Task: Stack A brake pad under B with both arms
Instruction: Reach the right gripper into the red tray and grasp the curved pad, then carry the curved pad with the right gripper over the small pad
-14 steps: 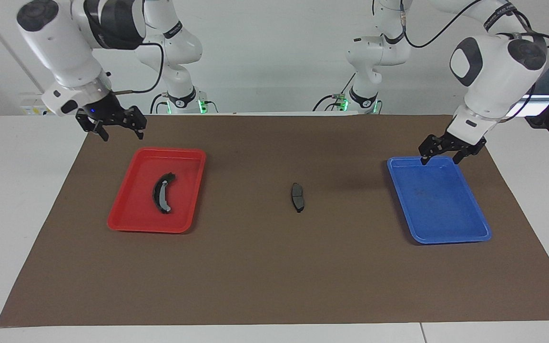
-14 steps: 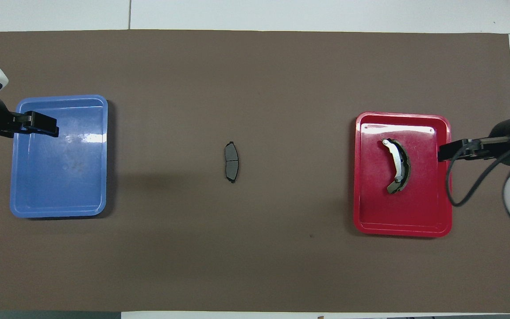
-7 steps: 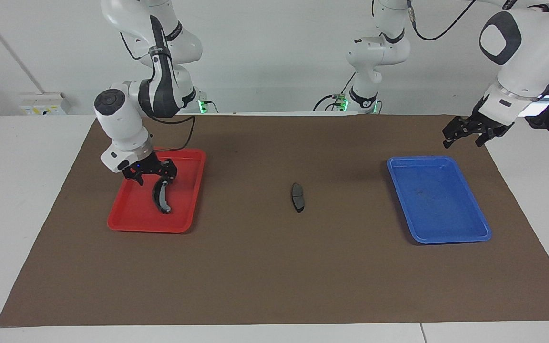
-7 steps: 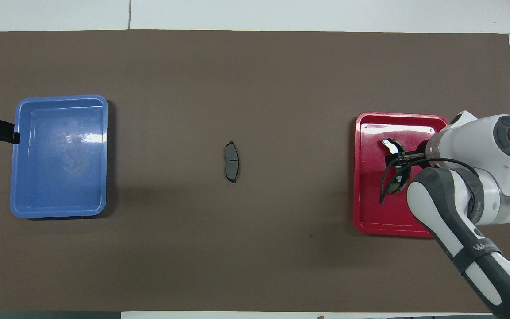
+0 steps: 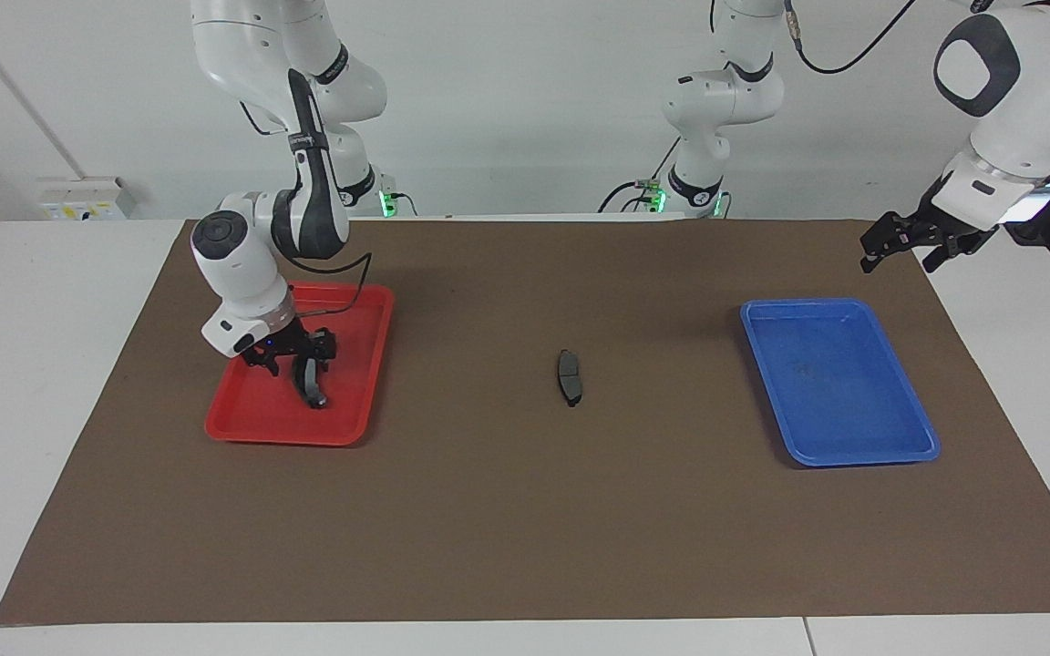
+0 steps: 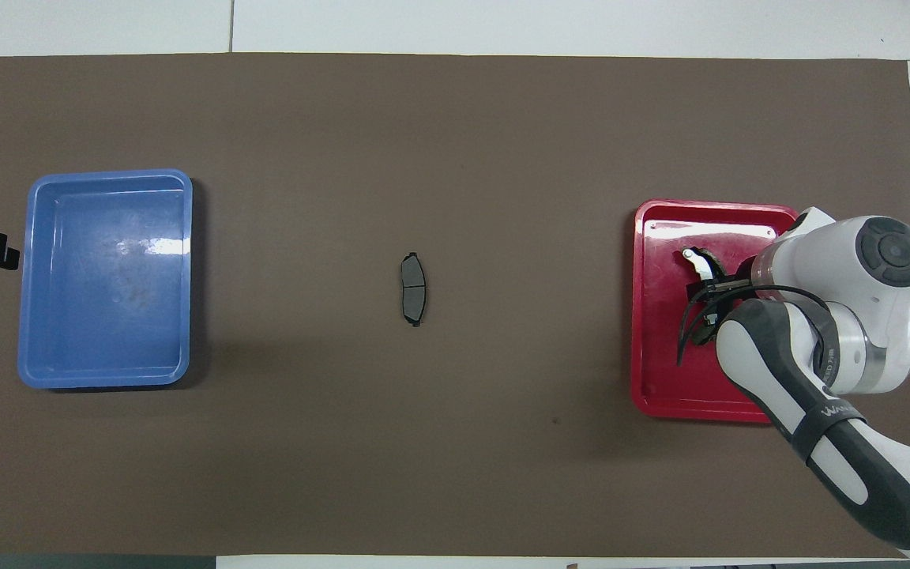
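Right pincer (image 5: 293,360), on the white jointed right arm, is down in the red plastic tray (image 5: 256,424) at centre-left of the facing view, fingers straddling the long black crescent brake pad with a pale grey strip (B) (image 5: 311,383). Cannot tell whether they are clenched on it or still apart.

Short dark grey brake pad with a groove across its middle (A) (image 5: 569,376) lies alone on the brown mat (image 5: 525,528) covering the desk, mid-frame, between the red tray and the empty blue plastic tray (image 5: 899,451).

Left pincer (image 5: 908,241) waits, upper right of the facing view, fingers apart, nothing in them.

Judgement: grip B across its mid-curve so it hangs level; lift straight up clear of the tray rim before carrying it over A.
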Motion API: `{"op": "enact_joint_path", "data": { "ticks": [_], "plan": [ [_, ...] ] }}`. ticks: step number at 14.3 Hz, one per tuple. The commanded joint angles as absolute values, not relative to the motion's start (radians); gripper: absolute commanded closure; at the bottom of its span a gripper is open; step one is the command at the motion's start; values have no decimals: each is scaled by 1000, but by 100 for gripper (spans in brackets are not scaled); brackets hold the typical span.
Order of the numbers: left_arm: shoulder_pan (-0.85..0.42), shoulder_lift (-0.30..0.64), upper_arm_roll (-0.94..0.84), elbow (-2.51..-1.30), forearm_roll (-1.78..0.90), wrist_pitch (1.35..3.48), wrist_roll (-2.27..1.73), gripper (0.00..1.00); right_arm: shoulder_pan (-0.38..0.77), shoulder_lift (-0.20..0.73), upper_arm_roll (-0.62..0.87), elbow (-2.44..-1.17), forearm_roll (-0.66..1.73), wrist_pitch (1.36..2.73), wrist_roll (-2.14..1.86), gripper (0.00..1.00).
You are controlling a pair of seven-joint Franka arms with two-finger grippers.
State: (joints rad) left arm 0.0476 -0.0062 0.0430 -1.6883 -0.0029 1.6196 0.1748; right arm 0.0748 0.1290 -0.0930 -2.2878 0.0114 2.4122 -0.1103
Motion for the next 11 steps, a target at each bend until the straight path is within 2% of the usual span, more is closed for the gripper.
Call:
{"op": "enact_joint_path", "data": {
  "ticks": [1,3,5,6,7,9,11],
  "plan": [
    [45,-38,40,-1730,-9,1621,187,0,64,118,-87,-2301,21,2419,-141,28],
    [43,-38,38,-1730,-9,1620,187,0,64,120,-86,-2299,21,2416,-138,47],
    [43,-38,38,-1730,-9,1618,186,0,71,120,-86,-2289,21,2395,-135,75],
    [43,-38,37,-1730,-9,1620,186,0,75,121,-86,-2269,21,2361,-137,86],
    [41,-38,35,-1730,-9,1620,184,0,81,126,-86,-2231,21,2314,-137,93],
    [41,-37,31,-1729,-9,1623,183,0,129,127,-86,-2121,23,2184,-130,94],
    [41,-37,29,-1727,-9,1623,181,0,233,164,-86,-1977,25,2071,-60,94]
  ]
}}
